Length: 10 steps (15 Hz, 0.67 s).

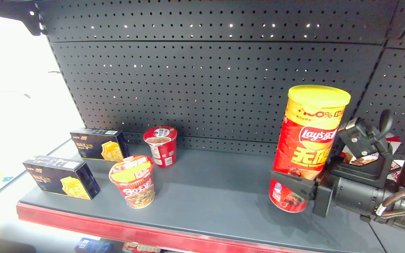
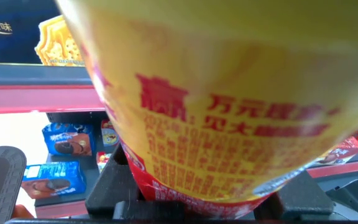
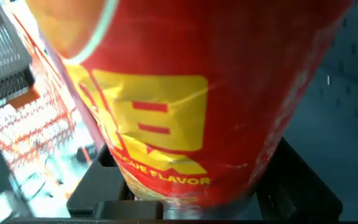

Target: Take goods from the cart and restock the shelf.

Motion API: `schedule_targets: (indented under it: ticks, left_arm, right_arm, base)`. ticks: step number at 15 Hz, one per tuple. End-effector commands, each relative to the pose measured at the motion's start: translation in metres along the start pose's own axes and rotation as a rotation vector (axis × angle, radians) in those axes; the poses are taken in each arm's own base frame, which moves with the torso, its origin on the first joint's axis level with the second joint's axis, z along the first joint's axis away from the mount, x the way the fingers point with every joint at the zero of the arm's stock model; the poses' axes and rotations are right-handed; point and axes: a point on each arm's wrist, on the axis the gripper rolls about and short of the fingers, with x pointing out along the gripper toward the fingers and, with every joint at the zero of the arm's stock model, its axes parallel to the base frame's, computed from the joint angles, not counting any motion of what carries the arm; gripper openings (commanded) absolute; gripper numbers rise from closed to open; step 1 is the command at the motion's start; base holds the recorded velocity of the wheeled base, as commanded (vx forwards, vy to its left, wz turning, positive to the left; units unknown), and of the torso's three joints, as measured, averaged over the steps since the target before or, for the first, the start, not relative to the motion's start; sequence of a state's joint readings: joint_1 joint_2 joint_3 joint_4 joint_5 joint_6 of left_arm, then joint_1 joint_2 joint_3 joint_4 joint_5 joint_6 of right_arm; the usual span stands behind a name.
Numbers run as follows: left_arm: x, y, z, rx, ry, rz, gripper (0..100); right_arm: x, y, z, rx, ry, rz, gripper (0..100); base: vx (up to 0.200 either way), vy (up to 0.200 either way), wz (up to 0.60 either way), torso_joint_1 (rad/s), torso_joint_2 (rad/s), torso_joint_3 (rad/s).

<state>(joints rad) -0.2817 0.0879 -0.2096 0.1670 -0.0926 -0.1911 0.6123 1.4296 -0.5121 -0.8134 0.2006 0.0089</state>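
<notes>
A tall red and yellow chips can (image 1: pixel 308 140) with a yellow lid stands tilted over the right part of the grey shelf board (image 1: pixel 209 196). My right gripper (image 1: pixel 295 188) is shut on its lower part, and the can's base is at or just above the board. In the right wrist view the can (image 3: pixel 185 93) sits between the black fingers (image 3: pixel 98 180). In the left wrist view my left gripper (image 2: pixel 197 202) is shut on a yellow and red container (image 2: pixel 229 93), held below the shelf's red front edge (image 2: pixel 36 96).
Two dark blue boxes (image 1: pixel 63 177) (image 1: pixel 100 144) and two noodle cups (image 1: pixel 134 181) (image 1: pixel 161 144) stand on the shelf's left half. A black pegboard (image 1: pixel 206 88) backs the shelf. More packets (image 1: pixel 364 158) lie behind my right arm. Blue packs (image 2: pixel 58 177) fill a lower shelf.
</notes>
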Motion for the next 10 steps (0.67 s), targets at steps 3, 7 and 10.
schedule_targets:
  ticks: [3,7,10]
  left_arm:
    - [0.000,0.000,-0.001,-0.002,0.013,0.018,0]
    - [-0.001,0.001,-0.001,-0.003,0.019,0.027,0]
    - [0.000,0.001,-0.002,-0.003,0.020,0.037,0]
  right_arm:
    - [0.030,-0.001,-0.038,0.008,0.051,0.019,0]
    - [0.040,-0.004,-0.051,0.006,0.031,0.015,0]
    - [0.043,-0.005,-0.055,0.027,0.043,0.016,0]
  base:
    - [0.000,0.000,0.00,0.000,0.00,0.000]
    - [0.000,0.000,0.00,0.000,0.00,0.000]
    - [0.000,0.000,0.00,0.000,0.00,0.000]
